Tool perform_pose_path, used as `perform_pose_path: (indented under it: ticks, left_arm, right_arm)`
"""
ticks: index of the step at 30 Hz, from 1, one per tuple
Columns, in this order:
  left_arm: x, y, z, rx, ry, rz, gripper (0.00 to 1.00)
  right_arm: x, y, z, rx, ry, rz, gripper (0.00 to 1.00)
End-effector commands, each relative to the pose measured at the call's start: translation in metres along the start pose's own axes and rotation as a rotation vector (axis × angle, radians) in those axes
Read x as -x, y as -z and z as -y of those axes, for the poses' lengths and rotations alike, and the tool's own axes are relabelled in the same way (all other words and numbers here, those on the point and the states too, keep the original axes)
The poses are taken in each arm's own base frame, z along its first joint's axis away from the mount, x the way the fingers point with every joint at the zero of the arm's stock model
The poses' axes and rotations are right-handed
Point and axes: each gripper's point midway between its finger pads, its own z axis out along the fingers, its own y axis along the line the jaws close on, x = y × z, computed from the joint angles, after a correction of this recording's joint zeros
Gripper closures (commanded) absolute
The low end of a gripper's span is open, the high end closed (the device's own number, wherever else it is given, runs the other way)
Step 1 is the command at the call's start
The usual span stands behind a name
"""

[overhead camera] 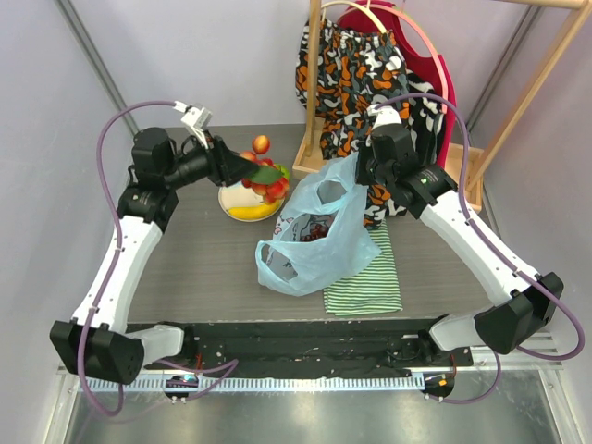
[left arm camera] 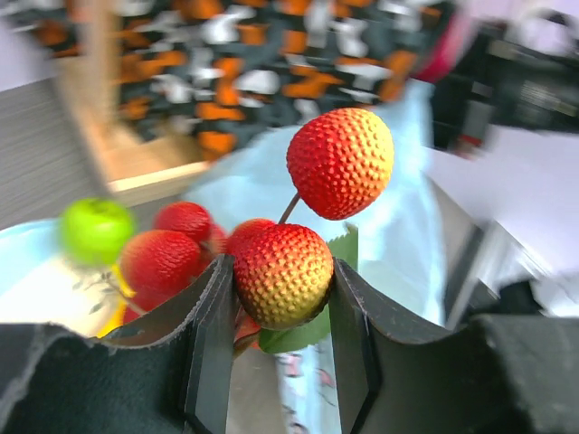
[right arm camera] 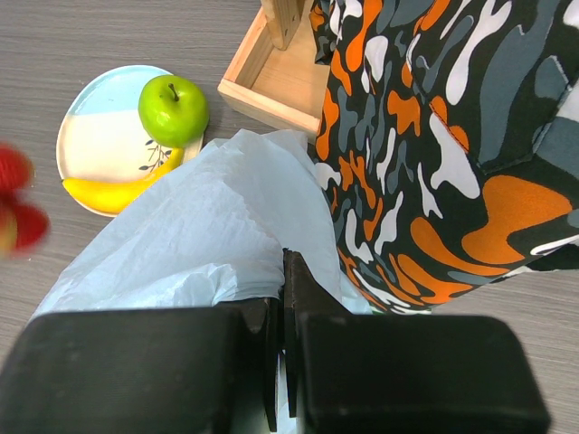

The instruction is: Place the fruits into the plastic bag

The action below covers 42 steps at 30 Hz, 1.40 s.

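**Left pinching strawberries, right holding bag rim up**

Left gripper (left arm camera: 282, 298) is clamping one berry of the strawberry cluster (left arm camera: 282, 267) between both pads. The remaining berries are hanging off thin stems above and beside the fingers, with a leaf just under the fingertips. The cluster looks clear of the plate (right arm camera: 99, 136), which is sitting beyond and to one side of the fingers and carrying the green apple (right arm camera: 173, 109) and banana (right arm camera: 109, 192).

Right gripper (right arm camera: 282, 280) is pressed together on a fold of the plastic bag (overhead camera: 310, 242) at its upper edge. The rest of the film is draping down below and ahead of the fingers. A dark lump is showing through the film in the top view; probably the grapes, can't confirm.

Handling, my read:
- Berries: light, pebbled skin, so gripping fine. The stems are the weak link and the loose berries will be swinging. Hold the berry body, not the stem, with a light squeeze.
- Bag: thin, limp and slippery, so the mouth isn't staying open by itself. Hold it at the rim or a handle loop.
- Apple: smooth, round and heavier, so take it across the widest part.
- Banana: take it across the middle.
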Motion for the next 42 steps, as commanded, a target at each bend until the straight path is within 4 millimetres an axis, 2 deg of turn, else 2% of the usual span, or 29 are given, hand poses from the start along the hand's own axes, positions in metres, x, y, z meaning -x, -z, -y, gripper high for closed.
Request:
perform_pose_path:
  ticks: [1,4,7,8,14,19,24,29,33,38,42]
  left_arm:
    - [0.021,0.016,0.088,-0.264,-0.16,0.052,1.0]
    - [0.012,0.019,0.117,-0.329,-0.168,0.043,1.0]
    - [0.003,0.02,0.132,-0.36,-0.154,0.033,1.0]
    - [-0.006,0.018,0.139,-0.382,-0.143,0.015,1.0]
    - [-0.024,0.011,0.158,-0.433,-0.118,-0.008,1.0]
    - [-0.038,-0.004,0.149,-0.42,-0.084,-0.043,1.0]
    - [-0.037,-0.021,0.126,-0.308,-0.079,-0.013,1.0]
    - [-0.039,-0.036,0.116,-0.279,-0.059,-0.022,1.0]
    - [-0.06,-0.048,0.109,-0.278,-0.014,-0.08,1.0]
    - [-0.088,-0.053,0.113,-0.276,0.017,-0.138,1.0]
    - [-0.121,-0.062,0.125,-0.303,0.068,-0.226,1.0]
  right_arm:
    - [0.027,0.013,-0.002,0.012,-0.023,0.085,0.99]
    - [0.027,0.014,-0.003,0.02,-0.028,0.084,0.99]
    - [0.027,0.013,-0.006,0.035,-0.037,0.081,0.99]
    - [0.028,0.014,-0.008,0.042,-0.04,0.082,0.99]
    - [0.028,0.015,-0.011,0.058,-0.057,0.079,0.99]
    - [0.026,0.017,-0.013,0.07,-0.065,0.075,0.99]
    - [0.025,0.019,-0.011,0.061,-0.064,0.078,0.99]
    - [0.025,0.019,-0.01,0.056,-0.058,0.079,0.99]
    - [0.024,0.018,-0.009,0.053,-0.057,0.077,0.99]
    - [0.021,0.017,-0.009,0.053,-0.059,0.072,0.99]
    - [0.019,0.015,-0.01,0.061,-0.059,0.062,0.99]
